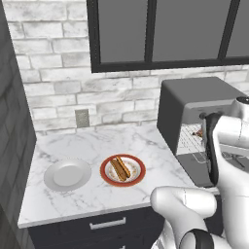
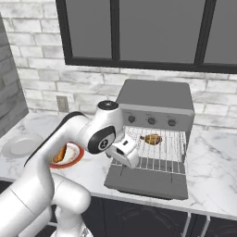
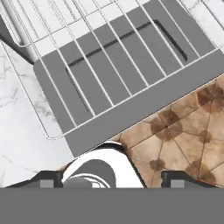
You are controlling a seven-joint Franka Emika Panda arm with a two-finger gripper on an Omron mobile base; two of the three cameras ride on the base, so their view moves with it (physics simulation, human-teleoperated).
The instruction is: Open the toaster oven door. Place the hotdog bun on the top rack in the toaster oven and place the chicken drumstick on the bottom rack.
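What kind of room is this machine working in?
It looks like a home kitchen, computer-rendered. A toaster oven with its door folded down stands on a marble counter, a hotdog bun lies on a plate, and a white brick wall runs behind.

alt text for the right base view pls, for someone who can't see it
A white robot arm reaches to an open toaster oven on a marble counter, its door folded down flat. A chicken drumstick lies on a pulled-out wire rack; a hotdog bun sits on a red-rimmed plate at left.
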